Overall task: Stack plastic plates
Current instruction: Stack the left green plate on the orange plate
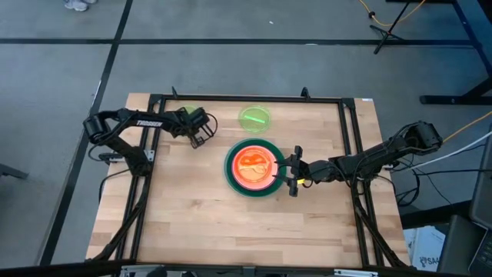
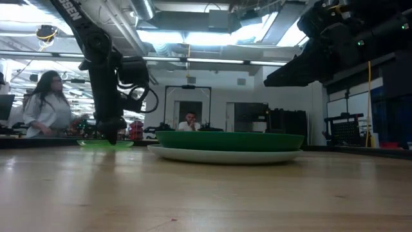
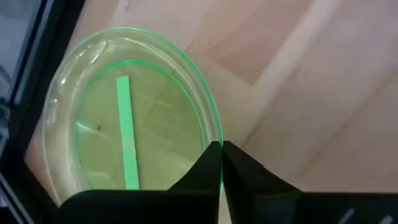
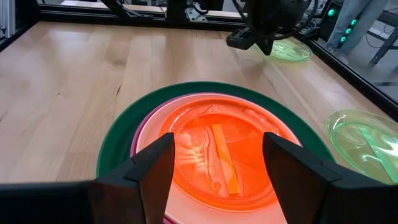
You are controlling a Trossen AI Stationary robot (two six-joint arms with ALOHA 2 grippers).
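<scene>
A stack of plates (image 1: 252,167) stands mid-table: a dark green plate (image 4: 118,149) rests on a pale one (image 2: 225,155), with a magenta rim (image 4: 142,134) and a translucent orange plate (image 4: 217,155) on top. One lime green plate (image 1: 255,118) lies alone by the far edge. My left gripper (image 3: 220,149), far left of the stack, is shut on a second lime green plate (image 3: 124,124). My right gripper (image 4: 217,142) is open and hangs above the stack's right side (image 1: 292,171), touching nothing. My left gripper pinches the lime green plate's rim (image 3: 214,134) between its two fingers. The fingers come from above, pointing down (image 2: 112,132). The plate (image 2: 103,144) sits low at table level below them; whether it is lifted, I cannot tell.
A black frame (image 1: 246,98) runs round the wooden table top. Bare wood lies toward the near edge (image 1: 246,231) and left of the stack. Beyond the table in the low view there are a person (image 2: 45,109) and another farther off (image 2: 188,121).
</scene>
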